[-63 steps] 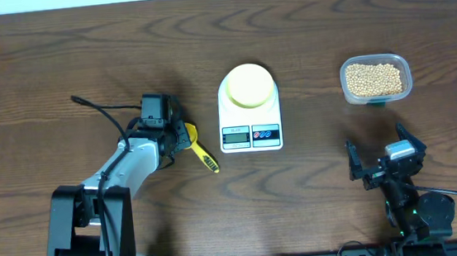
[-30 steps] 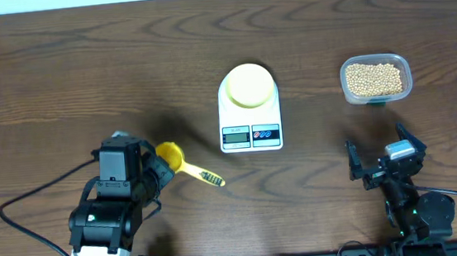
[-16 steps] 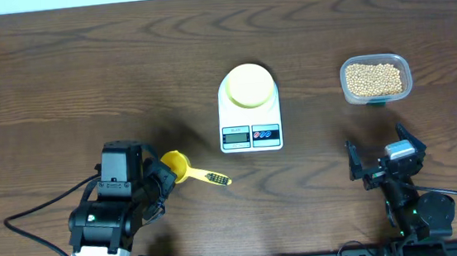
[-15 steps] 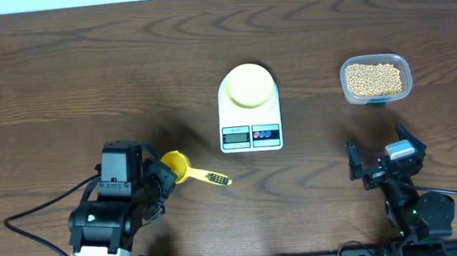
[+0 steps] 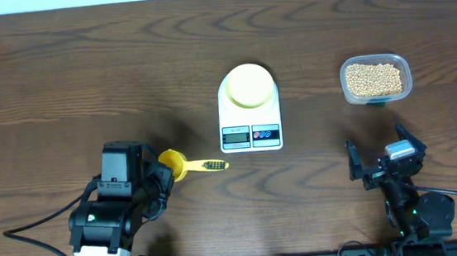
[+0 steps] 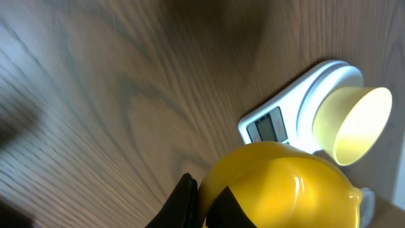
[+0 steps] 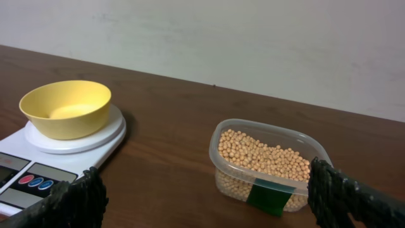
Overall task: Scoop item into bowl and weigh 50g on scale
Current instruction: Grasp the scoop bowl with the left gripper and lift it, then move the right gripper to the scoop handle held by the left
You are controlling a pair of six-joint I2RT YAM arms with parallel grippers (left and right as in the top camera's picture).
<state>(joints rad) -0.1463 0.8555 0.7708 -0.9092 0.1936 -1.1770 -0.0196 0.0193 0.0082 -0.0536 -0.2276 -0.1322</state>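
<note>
Left hand clamped on yellow scoop by its cup, handle free; right hand idle, fingers apart. Beans in clear tub, well right of empty bowl on scale. Risk: held by the cup, scoop may twist or slip when digging

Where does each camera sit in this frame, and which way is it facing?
Overhead: above the table, looking straight down; both arms show, left gripper holding the yellow scoop, right gripper open.
Left wrist: low behind the scoop, facing the scale and bowl; two dark fingertips show.
Right wrist: low, facing bowl and bean tub; both fingertips show.
All three views share scale and bowl.
</note>
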